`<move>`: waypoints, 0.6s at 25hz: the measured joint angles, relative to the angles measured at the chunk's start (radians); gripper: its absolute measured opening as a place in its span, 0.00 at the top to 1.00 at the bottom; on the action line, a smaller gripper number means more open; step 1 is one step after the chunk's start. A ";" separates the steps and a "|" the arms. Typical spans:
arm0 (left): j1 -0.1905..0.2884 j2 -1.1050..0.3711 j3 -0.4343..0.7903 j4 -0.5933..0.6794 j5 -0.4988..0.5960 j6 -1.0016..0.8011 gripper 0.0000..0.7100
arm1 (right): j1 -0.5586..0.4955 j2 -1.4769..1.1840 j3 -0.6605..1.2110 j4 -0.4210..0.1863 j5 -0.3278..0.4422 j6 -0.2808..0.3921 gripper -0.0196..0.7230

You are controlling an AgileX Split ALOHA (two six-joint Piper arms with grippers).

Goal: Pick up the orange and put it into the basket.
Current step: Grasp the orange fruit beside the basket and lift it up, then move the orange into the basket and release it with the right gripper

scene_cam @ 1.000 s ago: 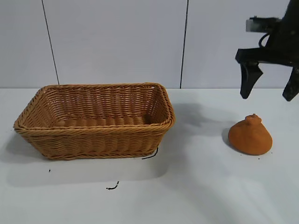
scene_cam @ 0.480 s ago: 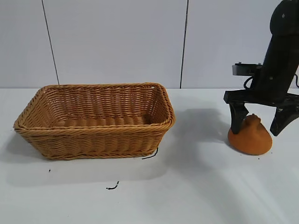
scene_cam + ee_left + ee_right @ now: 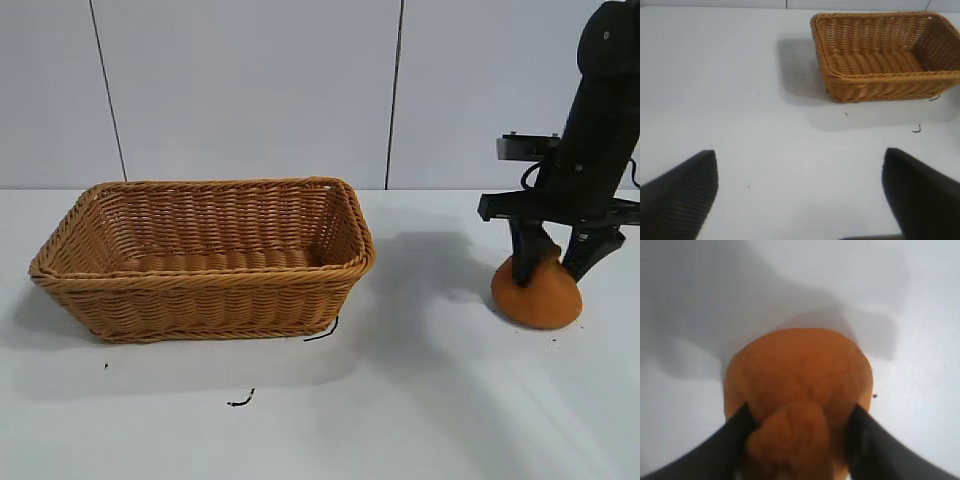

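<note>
The orange (image 3: 537, 297) sits on the white table at the right, a rounded orange-brown lump with a knobby tip. My right gripper (image 3: 553, 262) stands over it from above, its two black fingers pressed on either side of the upper part, around the tip. In the right wrist view the orange (image 3: 800, 365) fills the space between the fingers of the right gripper (image 3: 802, 412). The wicker basket (image 3: 200, 290) stands at the left, empty. My left gripper (image 3: 800, 160) is open over bare table, with the basket (image 3: 880, 82) far off; it does not show in the exterior view.
Small black scraps lie on the table near the basket's front (image 3: 240, 400) and at its right corner (image 3: 322, 331). A white panelled wall stands behind the table.
My right gripper came down over the orange and its fingers closed in from wide apart onto the orange's sides. The orange and the basket have stayed in place.
</note>
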 joint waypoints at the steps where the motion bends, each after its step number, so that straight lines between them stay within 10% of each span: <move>1: 0.000 0.000 0.000 0.000 0.000 0.000 0.10 | 0.000 0.003 -0.029 0.000 0.035 0.000 0.90; 7: 0.000 0.000 0.000 0.000 0.000 0.000 0.10 | 0.005 0.007 -0.310 -0.004 0.193 0.000 0.90; 15: 0.000 0.000 0.000 0.000 0.000 0.000 0.10 | 0.085 0.007 -0.591 -0.012 0.206 -0.001 0.90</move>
